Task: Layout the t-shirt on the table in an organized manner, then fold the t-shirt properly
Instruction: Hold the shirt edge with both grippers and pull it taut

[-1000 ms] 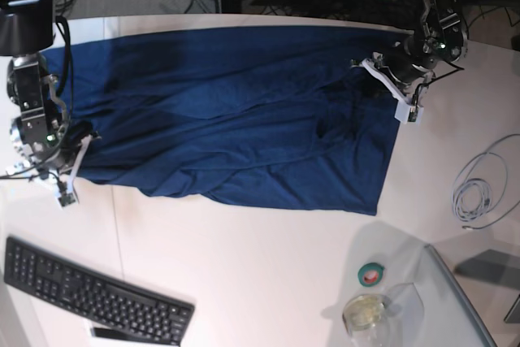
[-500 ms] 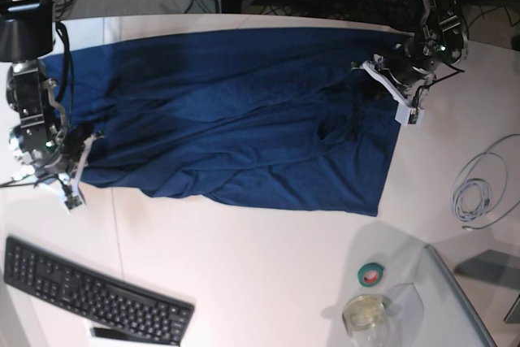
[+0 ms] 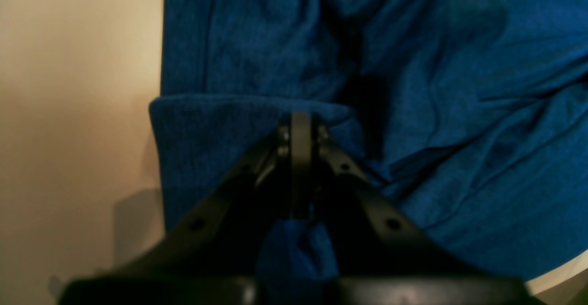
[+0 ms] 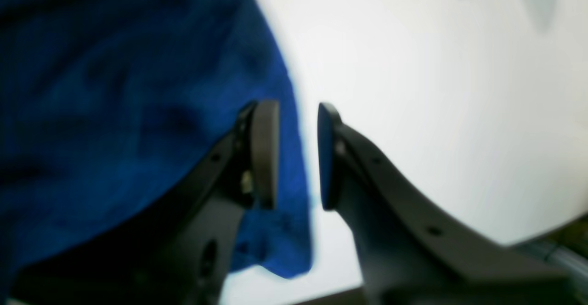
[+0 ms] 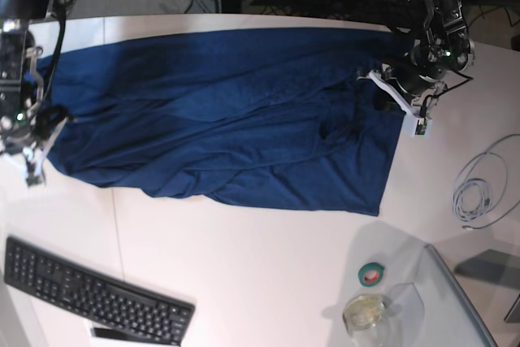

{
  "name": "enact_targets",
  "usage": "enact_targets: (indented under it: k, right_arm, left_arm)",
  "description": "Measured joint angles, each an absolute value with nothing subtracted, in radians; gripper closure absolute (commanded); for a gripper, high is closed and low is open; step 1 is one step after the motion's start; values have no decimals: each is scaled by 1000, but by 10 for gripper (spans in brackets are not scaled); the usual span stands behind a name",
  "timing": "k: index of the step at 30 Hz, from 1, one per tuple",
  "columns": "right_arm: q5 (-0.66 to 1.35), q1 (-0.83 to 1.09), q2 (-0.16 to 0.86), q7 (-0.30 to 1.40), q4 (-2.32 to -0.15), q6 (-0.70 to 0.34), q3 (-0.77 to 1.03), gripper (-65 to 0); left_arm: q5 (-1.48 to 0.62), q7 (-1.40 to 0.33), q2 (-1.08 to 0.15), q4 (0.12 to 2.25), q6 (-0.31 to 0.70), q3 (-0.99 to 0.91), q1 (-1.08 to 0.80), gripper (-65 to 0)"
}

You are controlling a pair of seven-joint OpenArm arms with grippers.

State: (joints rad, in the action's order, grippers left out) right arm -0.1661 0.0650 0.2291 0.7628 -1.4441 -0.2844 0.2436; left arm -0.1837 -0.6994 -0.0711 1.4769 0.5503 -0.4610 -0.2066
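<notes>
t-shirt (image 5: 227,111): is being spread wide across the far half of the table (image 5: 268,274), creased, with its long edges running left to right; one short edge is lying at the scene's left, the other at the right.
left gripper (image 3: 301,126): is being shown at the shirt's right edge in the base view (image 5: 404,97); in its wrist view the jaws are pressed together with a fold of blue cloth pinched between them, the cloth bulging around the tips and the bare table lying to one side.
right gripper (image 4: 297,155): is being shown at the shirt's left edge in the base view (image 5: 31,148); in its wrist view the two pads are standing slightly apart, the shirt's edge (image 4: 294,176) is hanging in the gap between them, and whether either pad is touching the cloth cannot be told through the blur.
keyboard (image 5: 93,298): is lying on the near left of the table, well apart from the shirt.
tape roll (image 5: 372,274): is resting near the table's near right, just beside a clear round dish (image 5: 366,312).
cable coil (image 5: 479,188): is lying on the right of the table, apart from the shirt.
</notes>
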Motion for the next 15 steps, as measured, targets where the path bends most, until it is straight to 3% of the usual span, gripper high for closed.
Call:
enact_targets:
  k: [4,9,15]
  right_arm:
    - [-161,133,190,710,-1384,-291,242,-80]
    - [-165,107,214,615,-1259,-284,247,-77]
    - [-171,224,178,569,-1337,-267,323,-75]
  left_arm:
    - [-181,-700,-71,1484,550,-461,-211,0]
    - [-175,-700,-72,1471,550,-460,-211,0]
    - [-171,-699,-77,1439,551,-459,-214,0]
